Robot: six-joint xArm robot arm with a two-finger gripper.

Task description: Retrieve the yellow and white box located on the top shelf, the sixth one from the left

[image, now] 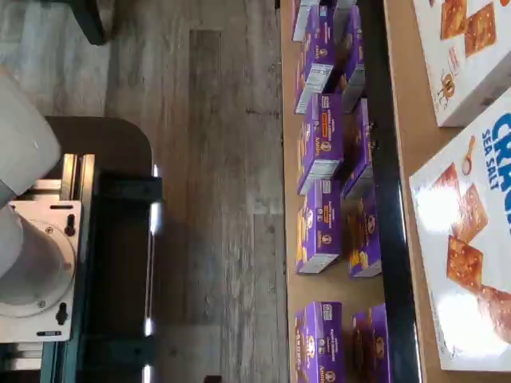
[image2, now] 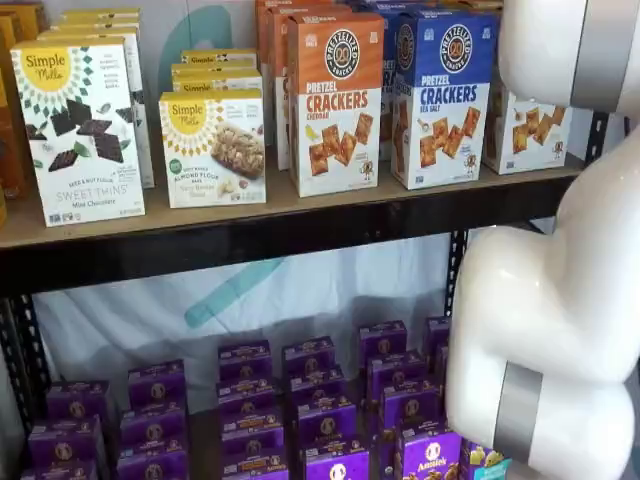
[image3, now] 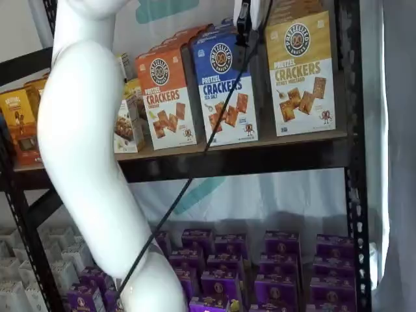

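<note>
Upper shelf level, upper half of both shelf views: orange-and-white cheddar cracker box (image2: 334,103) upright, with the blue-and-white sea salt cracker box (image2: 441,95) just beside it on its right. Left of these, a small almond flour bar box (image2: 211,147), then a taller mint chocolate cookie box (image2: 78,128) at the left of the frame, each fronting a row of like boxes. Orange boxes (image3: 19,123) at the far left edge in a shelf view. Lower part of both shelf views: many purple boxes (image2: 324,420) in rows front to back, white sheet (image2: 300,290) hanging behind them. Wrist view: purple boxes on a lower board, grey wood-plank floor (image: 215,159) beside it.
</note>
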